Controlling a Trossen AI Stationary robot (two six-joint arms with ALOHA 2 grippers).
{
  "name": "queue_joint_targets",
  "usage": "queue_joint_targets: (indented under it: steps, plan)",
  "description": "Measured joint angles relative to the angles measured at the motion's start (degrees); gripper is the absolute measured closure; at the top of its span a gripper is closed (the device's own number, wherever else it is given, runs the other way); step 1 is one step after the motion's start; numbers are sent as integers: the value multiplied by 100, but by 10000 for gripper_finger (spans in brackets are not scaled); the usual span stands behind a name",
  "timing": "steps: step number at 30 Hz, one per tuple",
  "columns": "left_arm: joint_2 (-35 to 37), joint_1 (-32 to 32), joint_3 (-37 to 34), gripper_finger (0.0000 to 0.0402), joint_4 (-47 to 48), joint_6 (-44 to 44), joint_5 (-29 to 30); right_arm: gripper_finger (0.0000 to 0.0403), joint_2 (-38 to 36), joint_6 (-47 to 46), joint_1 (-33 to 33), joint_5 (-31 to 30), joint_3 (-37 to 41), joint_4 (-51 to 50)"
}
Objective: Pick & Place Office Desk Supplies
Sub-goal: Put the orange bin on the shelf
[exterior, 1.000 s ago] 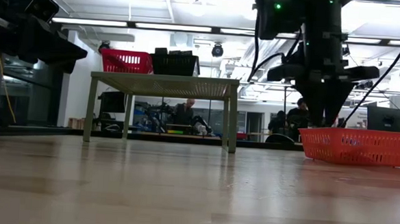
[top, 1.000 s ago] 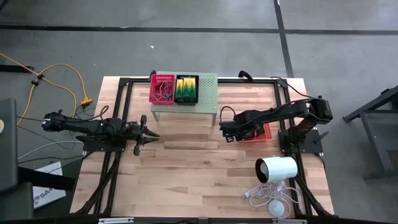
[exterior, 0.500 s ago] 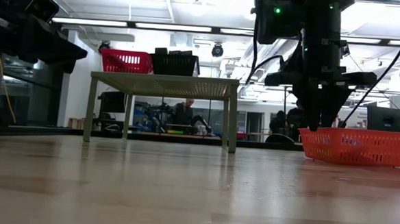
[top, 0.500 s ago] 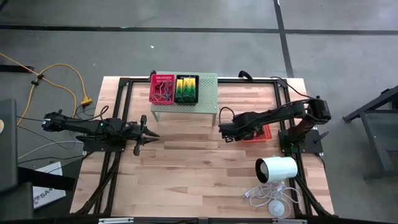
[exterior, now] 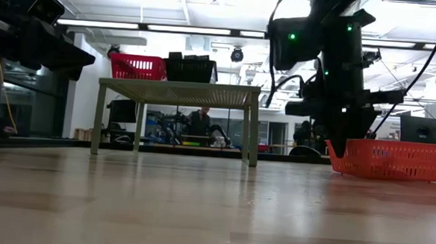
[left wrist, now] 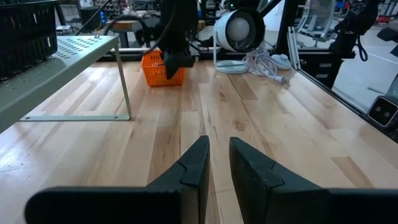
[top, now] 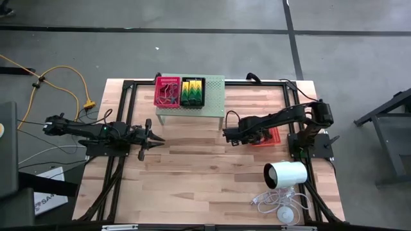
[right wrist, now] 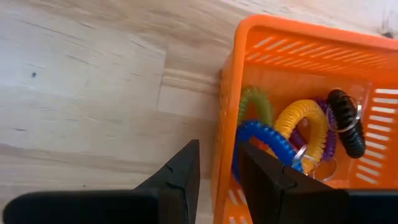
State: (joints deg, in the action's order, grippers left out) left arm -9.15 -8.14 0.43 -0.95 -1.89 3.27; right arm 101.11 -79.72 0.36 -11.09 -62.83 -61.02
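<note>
Overhead camera looked straight down on the whole table [top: 192,173]. Low camera sat at tabletop height, facing level across it. Wrist cameras looked close past their own fingers — all four views shared the orange tray [top: 268,136] [exterior: 389,159] [left wrist: 163,68] [right wrist: 298,112].

In the high view the right arm covers most of the orange tray [top: 272,136], and the items in the pink-red tray [top: 167,90] are too small to identify. In the right wrist view the picture's edge cuts off the orange tray. The white cylinder [left wrist: 239,29] hides part of its cable [left wrist: 268,61].
</note>
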Motion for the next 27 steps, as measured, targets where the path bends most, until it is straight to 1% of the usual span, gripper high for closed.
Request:
queue_joint_targets:
  steps: [9,12,20,27]
  plan:
    - [-2,-2,0,345,-18,0,0,312,155,58,-55,-54,-11,18]
    - [-2,-2,0,345,-25,0,-2,327,143,60,-53,-52,-11,-17]
    - [0,-2,0,345,-42,0,-2,392,143,135,-53,-55,-11,-11]
    - [0,0,0,345,-42,0,-1,400,143,194,-53,-55,-11,-22]
